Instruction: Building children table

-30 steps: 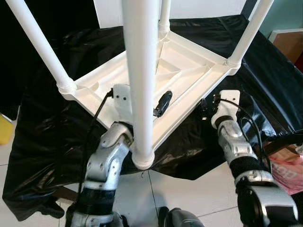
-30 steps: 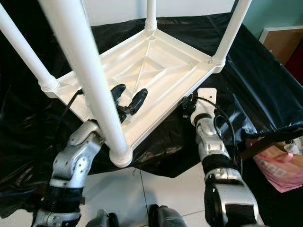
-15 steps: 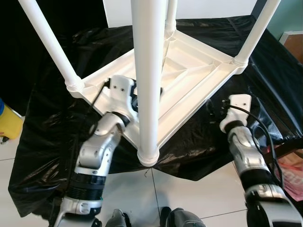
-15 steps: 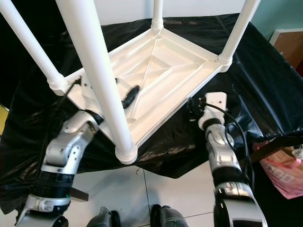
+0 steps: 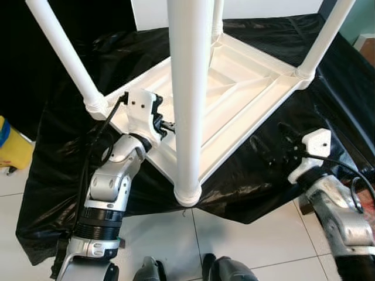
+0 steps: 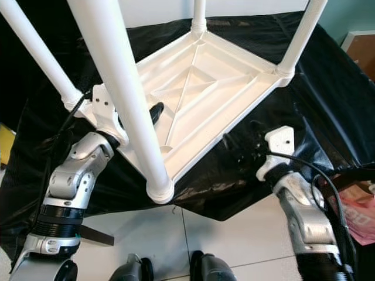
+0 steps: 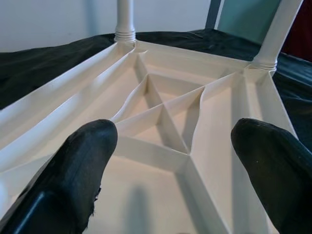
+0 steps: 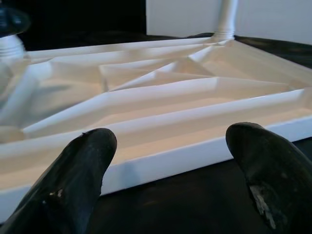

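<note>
The white plastic children's table (image 5: 246, 88) lies upside down on a black plastic sheet (image 5: 70, 170), with its legs pointing up. The nearest leg (image 5: 188, 105) rises in front of me. My left gripper (image 7: 170, 141) reaches over the table's left rim, open above the ribbed underside and holding nothing. One of its fingers (image 6: 155, 111) shows beside the near leg. My right gripper (image 8: 168, 146) hovers open over the black sheet, just off the table's near right edge (image 8: 161, 161), and is also empty.
A yellow object (image 5: 12, 146) stands on the floor at the left. A pink bag (image 6: 360, 216) and a dark bar sit at the right. White floor tiles (image 5: 246, 246) lie in front of the sheet, and my feet (image 5: 176, 272) are at the bottom.
My right gripper has drawn back from the table's edge toward me and to the right. The left gripper has pulled back slightly toward the left rim. The head camera has shifted.
</note>
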